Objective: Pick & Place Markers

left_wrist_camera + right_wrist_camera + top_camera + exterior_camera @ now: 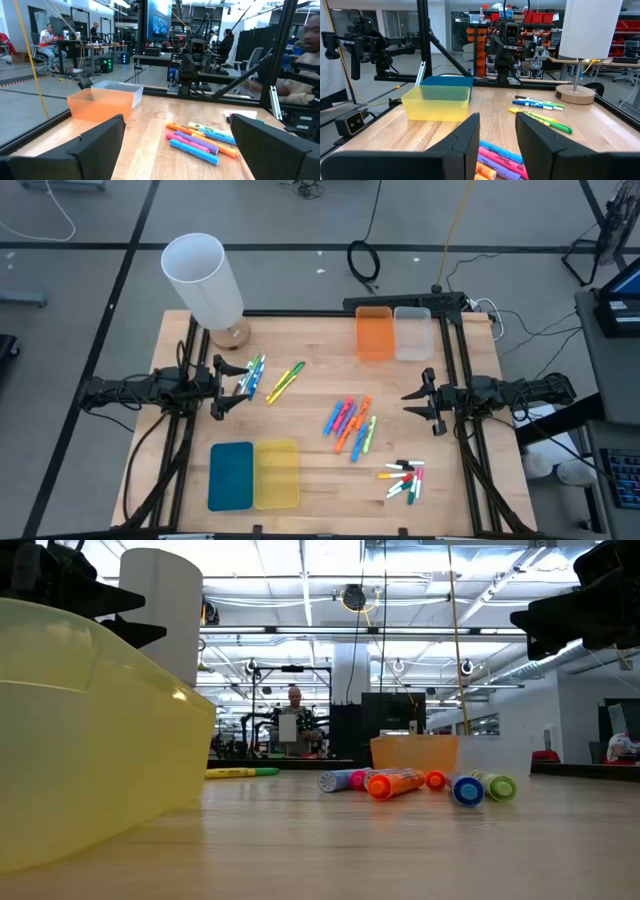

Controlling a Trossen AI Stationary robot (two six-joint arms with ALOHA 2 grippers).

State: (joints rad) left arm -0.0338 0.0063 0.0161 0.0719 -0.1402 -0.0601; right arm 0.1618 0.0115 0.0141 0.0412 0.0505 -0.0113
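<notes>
The markers lie in several groups on the wooden table. A pink, blue and orange cluster (350,423) (400,782) (200,140) sits at the middle. Thin white-bodied ones (403,478) lie near the right front. A blue-green bunch (255,374) (538,104) and a few yellow and green markers (285,381) (547,122) lie just right of my left gripper (220,388) (178,120). That gripper hovers open, fingers wide apart. My right gripper (407,404) (497,120) hovers open with a narrower gap, right of the middle cluster, holding nothing.
An orange bin (375,332) and a clear bin (412,332) stand at the far edge. A blue bin (231,474) and a yellow bin (276,473) (90,740) sit at the near edge. A white lamp (205,280) stands at the far left corner. People show in the room behind.
</notes>
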